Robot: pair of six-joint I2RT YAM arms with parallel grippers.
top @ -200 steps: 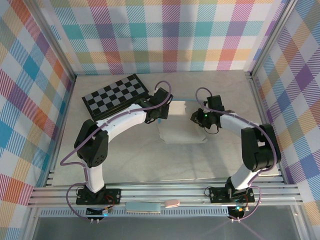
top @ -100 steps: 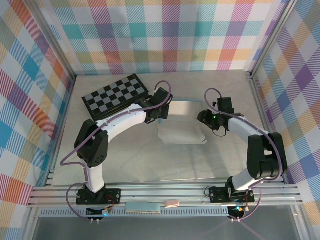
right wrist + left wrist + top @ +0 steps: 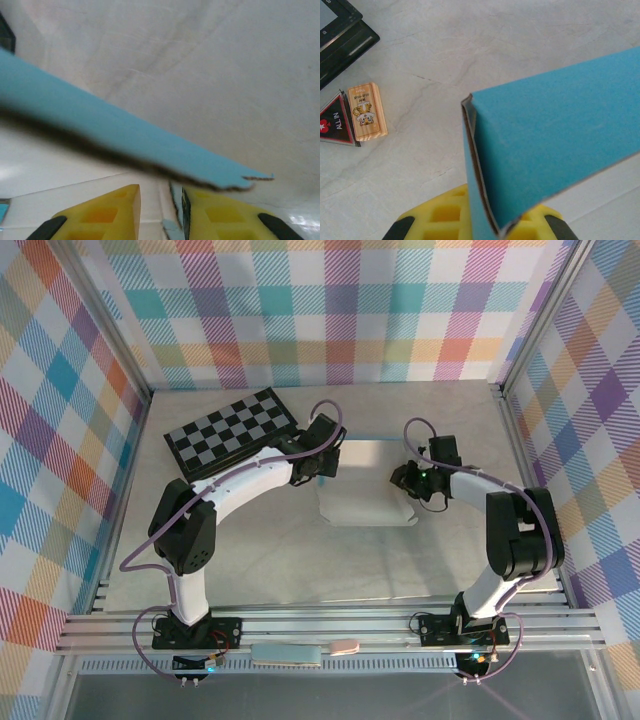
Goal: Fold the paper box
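Observation:
The paper box lies mid-table, pale inner face up, with walls partly raised. My left gripper is at its left edge. In the left wrist view a turquoise folded wall stands up between the yellow fingers, and the left gripper is shut on it. My right gripper is at the box's right edge. In the right wrist view the right gripper is partly open, a thin card edge stands against its right finger, and a blurred turquoise flap crosses above.
A black-and-grey checkerboard lies at the back left, and its dark edge shows in the left wrist view. Beside it lie a small wooden block with a tiger picture and a black triangular card with a red border. Tall plaid walls enclose the table.
The right gripper swung out to the right of the box half a second ago and has come back to its right edge. The left arm has stayed at the left edge.

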